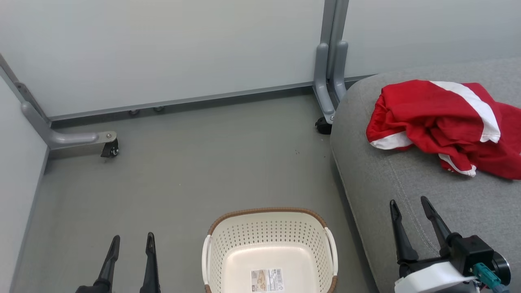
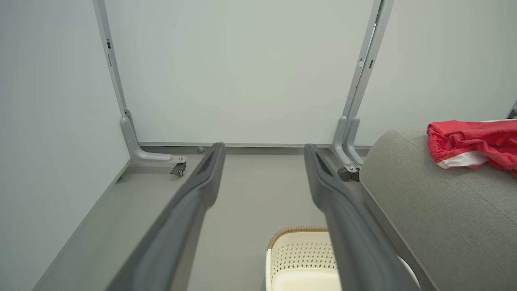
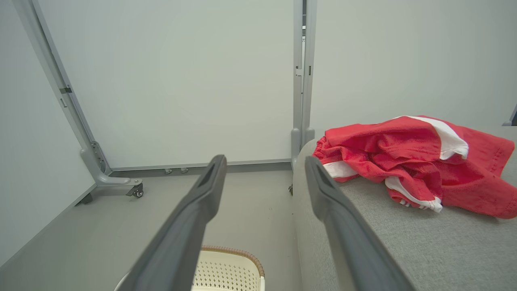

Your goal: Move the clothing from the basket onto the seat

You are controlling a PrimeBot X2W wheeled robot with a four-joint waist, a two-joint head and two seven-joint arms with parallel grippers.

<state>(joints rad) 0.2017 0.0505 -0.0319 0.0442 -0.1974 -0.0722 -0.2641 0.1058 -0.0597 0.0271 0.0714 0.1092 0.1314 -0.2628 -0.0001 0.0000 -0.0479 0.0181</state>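
As R end effector gapes, level — empty

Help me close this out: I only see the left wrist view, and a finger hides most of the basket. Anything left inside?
Observer: Nothing; the head view shows the basket bare inside except a label sticker.
Operator: And the other arm?
Observer: The right gripper is open, holding nothing, by the seat's edge.
Operator: Whole heap on the cushion?
Observer: Yes, the right wrist view shows all the clothing resting on it.
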